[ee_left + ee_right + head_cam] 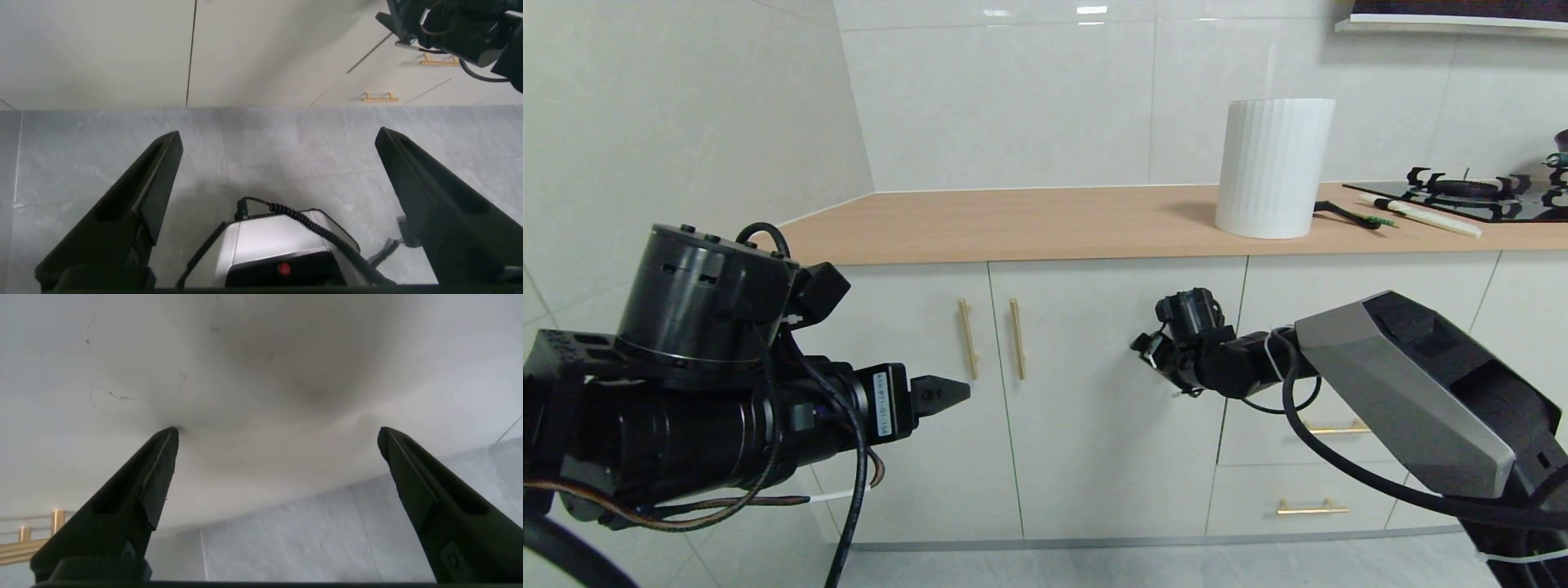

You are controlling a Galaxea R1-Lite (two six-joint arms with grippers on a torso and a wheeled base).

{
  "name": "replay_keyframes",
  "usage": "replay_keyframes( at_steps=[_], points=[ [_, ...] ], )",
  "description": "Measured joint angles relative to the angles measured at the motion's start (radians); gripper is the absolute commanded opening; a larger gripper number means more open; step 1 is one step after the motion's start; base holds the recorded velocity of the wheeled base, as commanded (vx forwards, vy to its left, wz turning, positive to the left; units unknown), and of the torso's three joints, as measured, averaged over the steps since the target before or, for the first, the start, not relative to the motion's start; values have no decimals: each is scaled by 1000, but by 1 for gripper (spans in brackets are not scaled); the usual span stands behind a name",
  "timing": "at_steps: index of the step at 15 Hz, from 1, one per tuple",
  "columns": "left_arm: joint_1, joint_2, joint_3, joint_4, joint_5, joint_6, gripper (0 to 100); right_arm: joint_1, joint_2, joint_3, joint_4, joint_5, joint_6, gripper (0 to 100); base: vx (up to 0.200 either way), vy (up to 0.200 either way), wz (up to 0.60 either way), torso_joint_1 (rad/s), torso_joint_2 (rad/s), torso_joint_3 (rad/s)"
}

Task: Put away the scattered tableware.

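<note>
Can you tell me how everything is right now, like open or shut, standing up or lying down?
Left end effector: open, empty.
Right end effector: open, empty.
White container: standing upright on the counter.
Dark utensil: lying flat on the counter, beside the container.
White utensil: lying flat, next to the dark one.
Cabinet doors: shut.
Drawers: shut.

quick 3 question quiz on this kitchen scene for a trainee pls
1. True or false: the left claw is shut on a spoon.
2. The white ribbed container stands on: A the floor, B the wooden counter, C a chair.
3. What does the right claw hold?

Key: 1 false, it is open and empty. 2 B. 3 nothing, it is open in front of the cabinets.
</note>
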Motion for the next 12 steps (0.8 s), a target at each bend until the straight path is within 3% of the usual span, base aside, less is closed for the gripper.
replay_keyframes(
  at_steps=[5, 9, 12],
  points=[
    [0, -4, 0, 0, 2, -1, 100, 1, -50, 43, 17, 10, 0, 100, 0, 0, 0, 0, 0, 0],
    [3, -63, -1, 0, 16, 5, 100, 8, -296, 236, 21, 53, -2, 100, 0, 0, 0, 0, 0, 0],
    [6, -208, 34, 2, 19, 80, 100, -3, -613, 467, 18, 61, -62, 100, 0, 0, 0, 0, 0, 0]
  ],
)
